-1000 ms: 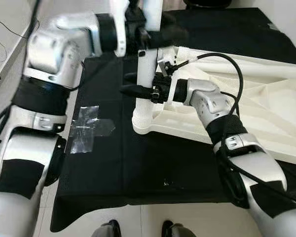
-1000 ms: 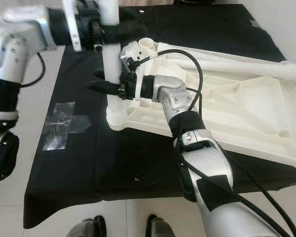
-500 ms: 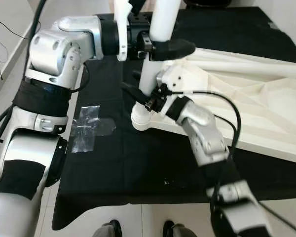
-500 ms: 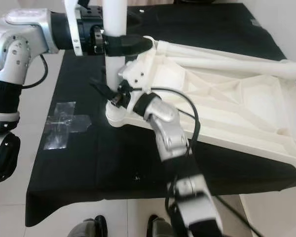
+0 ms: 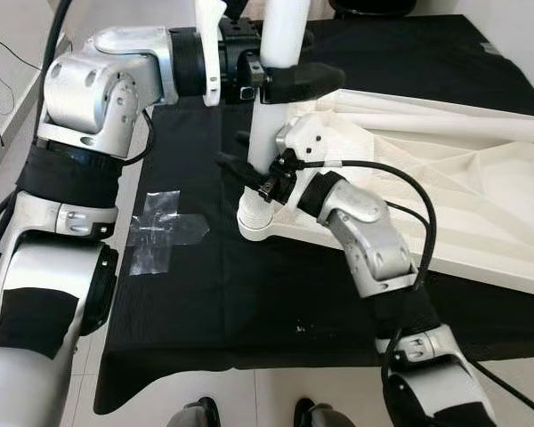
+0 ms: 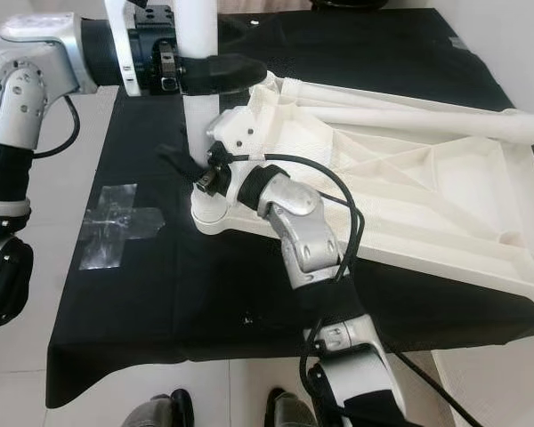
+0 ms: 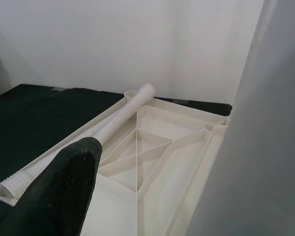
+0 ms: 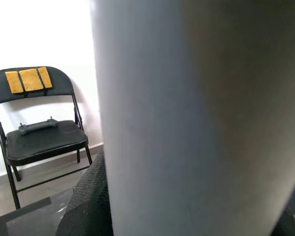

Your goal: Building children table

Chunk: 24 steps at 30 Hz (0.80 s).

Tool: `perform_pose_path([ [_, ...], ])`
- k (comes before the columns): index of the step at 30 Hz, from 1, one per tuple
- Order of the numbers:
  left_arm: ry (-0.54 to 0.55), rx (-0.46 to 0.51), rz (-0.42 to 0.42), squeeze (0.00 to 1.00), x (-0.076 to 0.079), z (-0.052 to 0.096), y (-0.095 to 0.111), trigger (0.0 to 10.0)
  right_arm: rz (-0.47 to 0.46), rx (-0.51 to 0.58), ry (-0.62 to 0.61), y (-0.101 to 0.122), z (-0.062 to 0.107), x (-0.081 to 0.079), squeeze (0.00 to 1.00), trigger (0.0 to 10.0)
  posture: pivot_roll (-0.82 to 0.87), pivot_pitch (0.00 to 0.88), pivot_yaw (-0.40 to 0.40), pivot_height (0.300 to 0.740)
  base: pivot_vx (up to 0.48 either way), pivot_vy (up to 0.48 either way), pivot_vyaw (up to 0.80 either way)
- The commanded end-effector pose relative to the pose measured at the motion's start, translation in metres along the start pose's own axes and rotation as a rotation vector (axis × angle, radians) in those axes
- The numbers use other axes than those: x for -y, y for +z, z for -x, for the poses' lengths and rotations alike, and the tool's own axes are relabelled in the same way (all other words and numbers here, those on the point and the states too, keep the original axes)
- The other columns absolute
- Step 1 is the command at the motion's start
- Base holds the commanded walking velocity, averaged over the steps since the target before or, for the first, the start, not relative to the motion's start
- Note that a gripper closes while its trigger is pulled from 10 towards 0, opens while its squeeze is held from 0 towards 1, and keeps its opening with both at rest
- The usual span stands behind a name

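Left eye: right tool (image 5: 249,169) now holding still on the white leg (image 5: 269,133), at the same height as half a second back; leg upright in corner socket of the upturned table top (image 5: 481,205).
Right eye: left tool (image 6: 215,71) clamped on leg higher up.
Left wrist: spare leg (image 7: 113,125) lying along top.
Right wrist: fingers (image 8: 88,201) hugging leg, clamped; chair (image 8: 37,128) behind.

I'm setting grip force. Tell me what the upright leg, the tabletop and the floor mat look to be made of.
Upright leg: smooth white tube, matte, probably plastic. Left gripper and right gripper hold it.
Tabletop: same off-white, with moulded ribs on its underside, so likely moulded plastic.
Floor mat: dull black sheet with fold lines, likely fabric.
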<state>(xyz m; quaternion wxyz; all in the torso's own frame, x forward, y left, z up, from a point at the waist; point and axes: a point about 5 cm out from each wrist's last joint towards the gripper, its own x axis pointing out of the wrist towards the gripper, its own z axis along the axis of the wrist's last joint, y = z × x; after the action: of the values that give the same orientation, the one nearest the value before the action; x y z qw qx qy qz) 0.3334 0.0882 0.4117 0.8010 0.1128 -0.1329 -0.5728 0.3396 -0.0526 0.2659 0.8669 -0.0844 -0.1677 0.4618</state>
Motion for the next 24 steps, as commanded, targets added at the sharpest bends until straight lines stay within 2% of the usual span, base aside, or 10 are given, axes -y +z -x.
perform_pose_path([
  [1, -0.020, -0.016, -0.037, 0.00, 0.006, -0.010, 0.006, 10.0, 0.046, -0.102, 0.186, -0.012, -0.017, -0.034, 0.00, 0.0, 0.04, 0.238, -0.005, 0.740, 0.000, 0.000, 0.00],
  [9, -0.011, -0.017, -0.034, 0.00, 0.006, -0.008, 0.005, 10.0, 0.089, -0.177, 0.255, -0.011, -0.011, -0.036, 0.00, 0.0, 0.04, 0.243, -0.013, 0.740, 0.000, 0.000, 0.00],
  [16, -0.006, -0.017, -0.032, 0.00, 0.005, -0.008, 0.004, 10.0, 0.067, -0.201, 0.313, -0.016, -0.007, -0.041, 0.00, 0.0, 0.04, 0.243, -0.011, 0.740, 0.000, 0.000, 0.00],
  [24, -0.006, -0.018, -0.034, 0.00, 0.006, -0.008, 0.004, 10.0, 0.032, -0.245, 0.294, -0.026, -0.008, -0.046, 0.00, 0.0, 0.04, 0.239, -0.011, 0.740, 0.000, 0.000, 0.00],
])
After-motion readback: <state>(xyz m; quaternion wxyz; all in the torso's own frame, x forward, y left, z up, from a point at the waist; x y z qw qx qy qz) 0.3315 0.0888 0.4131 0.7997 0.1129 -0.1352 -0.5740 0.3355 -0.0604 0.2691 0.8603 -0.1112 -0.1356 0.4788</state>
